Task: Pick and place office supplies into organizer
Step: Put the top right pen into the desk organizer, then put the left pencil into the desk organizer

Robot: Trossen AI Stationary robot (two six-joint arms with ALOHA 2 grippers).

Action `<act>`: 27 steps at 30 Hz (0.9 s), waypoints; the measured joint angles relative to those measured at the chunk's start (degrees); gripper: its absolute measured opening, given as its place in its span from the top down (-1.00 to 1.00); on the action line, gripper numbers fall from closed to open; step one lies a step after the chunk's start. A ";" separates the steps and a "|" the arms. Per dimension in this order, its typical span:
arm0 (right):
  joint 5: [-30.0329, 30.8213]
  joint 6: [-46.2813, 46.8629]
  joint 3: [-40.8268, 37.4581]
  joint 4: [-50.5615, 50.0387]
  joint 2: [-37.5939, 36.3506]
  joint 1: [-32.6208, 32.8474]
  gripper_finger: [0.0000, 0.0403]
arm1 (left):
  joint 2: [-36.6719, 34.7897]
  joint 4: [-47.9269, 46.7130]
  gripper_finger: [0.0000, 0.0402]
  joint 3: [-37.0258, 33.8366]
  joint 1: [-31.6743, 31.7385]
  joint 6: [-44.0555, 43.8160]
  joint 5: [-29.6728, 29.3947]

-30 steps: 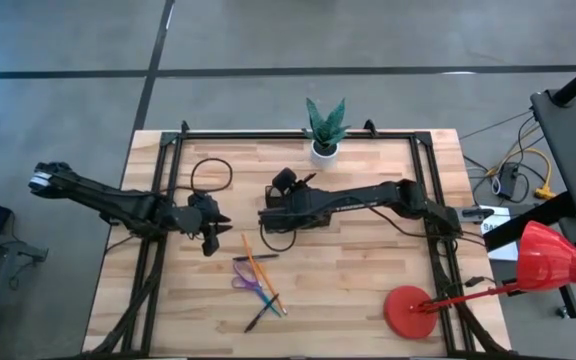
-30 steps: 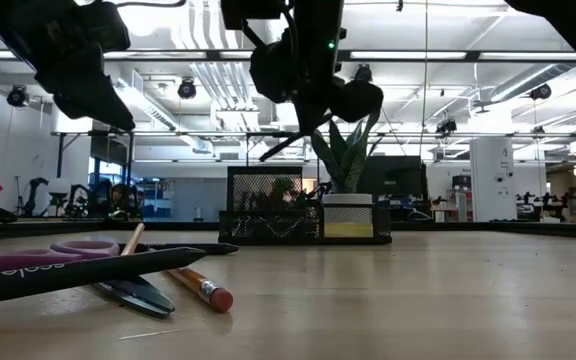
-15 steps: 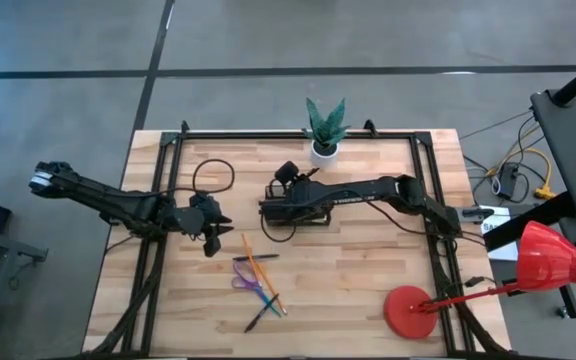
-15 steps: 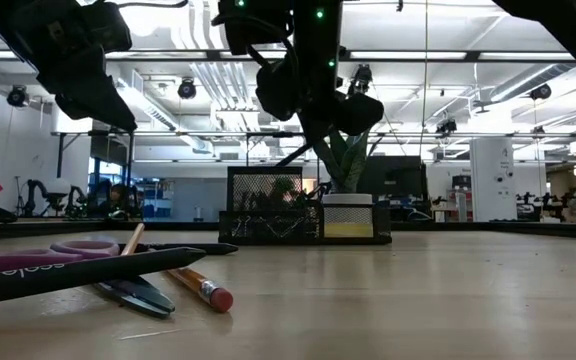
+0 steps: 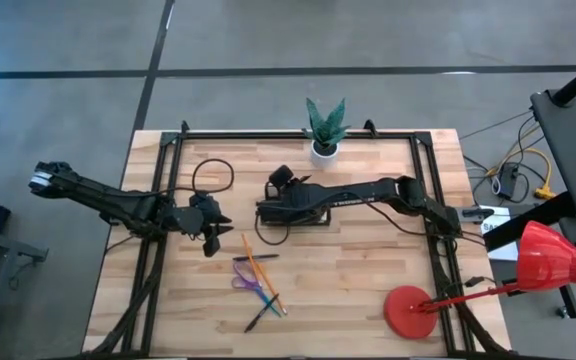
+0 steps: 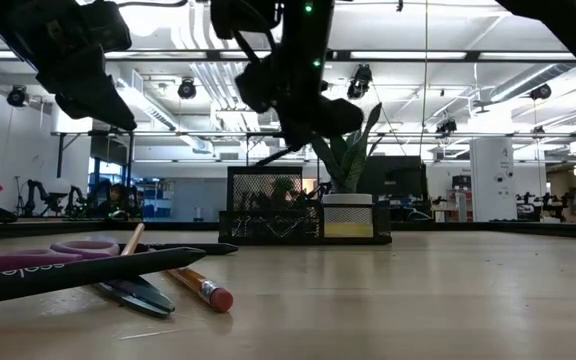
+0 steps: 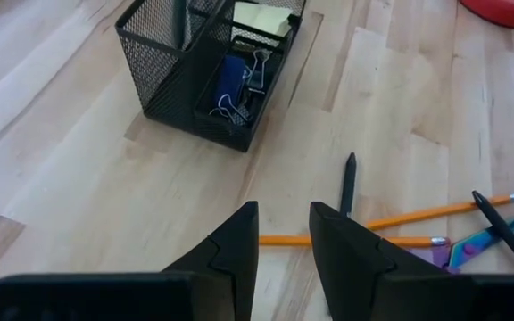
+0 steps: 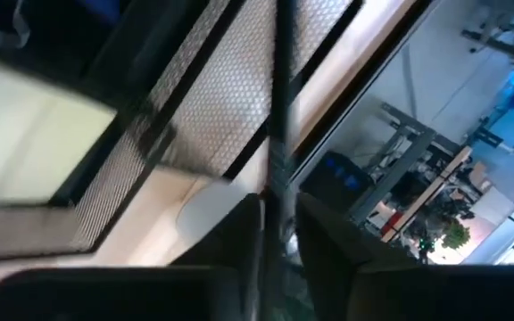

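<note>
The black wire-mesh desk organizer (image 6: pixel 268 190) stands near the middle of the pale wooden plank table (image 5: pixel 368 280), a little toward 12 o'clock. The right gripper (image 5: pixel 266 210) hangs just above the organizer's 9 o'clock end. A thin black pen (image 8: pixel 279 107) runs up from that gripper, along the mesh wall; whether it is clamped or let loose cannot be told. A square yellow sticky-note pad (image 7: pixel 261 16) and small wire binder clips (image 7: pixel 244 89) lie in the organizer's compartments. The left gripper (image 5: pixel 213 238) hovers off the table at 9 o'clock of the organizer, well apart from it. Its fingers (image 7: pixel 239 241) stand a little apart with nothing between them. The loose supplies lie in a crossed heap at 7 o'clock of the organizer: purple-handled scissors (image 5: pixel 245 280), a long orange pencil (image 5: pixel 258 265), a second orange pencil (image 7: pixel 346 239) and two black pens (image 7: pixel 349 183). A white pot with a green plant (image 5: pixel 324 150) sits at the table's 12 o'clock edge. A flat red round disc (image 5: pixel 408 310) lies toward 4 o'clock.
</note>
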 joint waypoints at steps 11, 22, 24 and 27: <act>0.59 -0.91 0.90 1.87 0.04 2.35 0.37 | -0.33 -0.13 0.56 0.00 -0.09 -0.07 2.00; -44.30 51.96 8.68 -0.17 -1.25 6.24 0.40 | -0.31 -0.11 0.56 0.00 -0.09 -3.26 10.88; -56.43 57.91 7.74 4.07 -1.18 6.06 0.42 | -0.31 -0.12 0.56 0.00 -0.11 -4.16 11.94; -55.62 58.16 5.57 8.63 -1.10 8.11 0.43 | -0.31 -0.11 0.56 0.00 -0.15 -5.70 12.60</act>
